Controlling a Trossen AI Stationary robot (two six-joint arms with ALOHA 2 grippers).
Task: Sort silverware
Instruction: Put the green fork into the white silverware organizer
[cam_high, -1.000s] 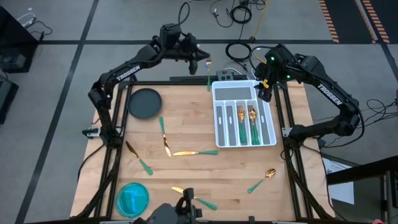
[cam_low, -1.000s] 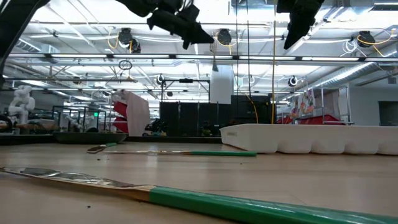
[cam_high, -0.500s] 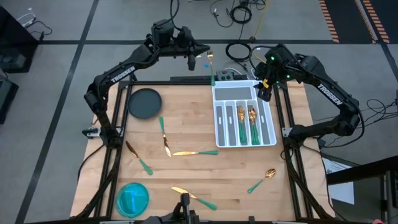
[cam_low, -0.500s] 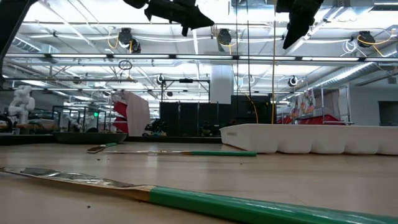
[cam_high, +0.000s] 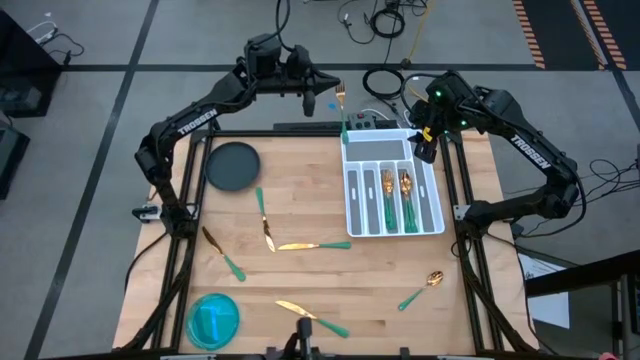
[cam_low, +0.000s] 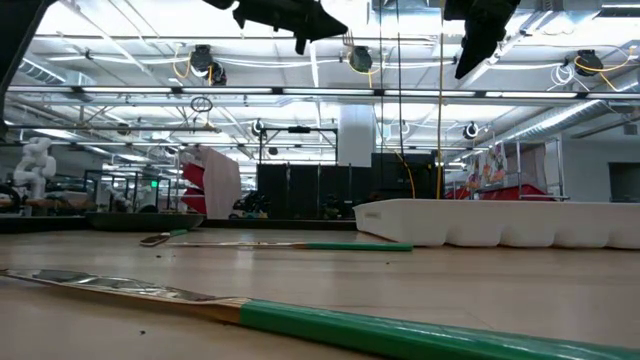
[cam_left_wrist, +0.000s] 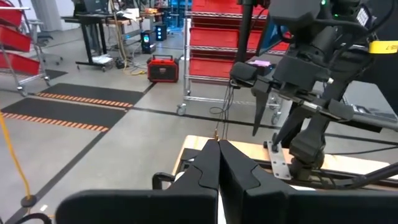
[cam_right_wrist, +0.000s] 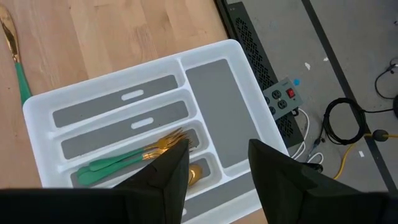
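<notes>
Compared with a second ago, we see the left gripper (cam_high: 327, 96) lifted and drawn back past the table's far edge, carrying a fork (cam_high: 341, 110) with it; little else has shifted. From above, the fork hangs from that gripper's tip, gold head away from the table and green handle pointing down toward the far end of the white tray (cam_high: 352, 222). Its jaws are pressed together on the fork, and in the left wrist view the two dark fingers (cam_left_wrist: 205, 171) meet with only a thin sliver of the fork showing at their tip. We see the right gripper (cam_high: 424, 143) hovering high over the tray's far right corner, jaws apart with nothing between them; its wrist view looks down past the spread fingers (cam_right_wrist: 171, 168) into the tray. Two middle slots of the tray hold silverware: a fork with others in one (cam_high: 386, 192) and spoons in the next (cam_high: 407, 190), green handles toward the near side. Loose pieces lie on the wooden table (cam_high: 300, 190), all well apart from both grippers: a knife (cam_high: 262, 210) right of and below the dark plate (cam_high: 233, 164), another knife (cam_high: 268, 237) just beside it, one more (cam_high: 222, 252) near the left edge, a spoon (cam_high: 423, 287) toward the near right, and a knife (cam_high: 312, 317) at the near edge beside a blue bowl (cam_high: 213, 319). From table height, that nearest knife (cam_low: 300, 318) fills the foreground and both grippers hang high above.
</notes>
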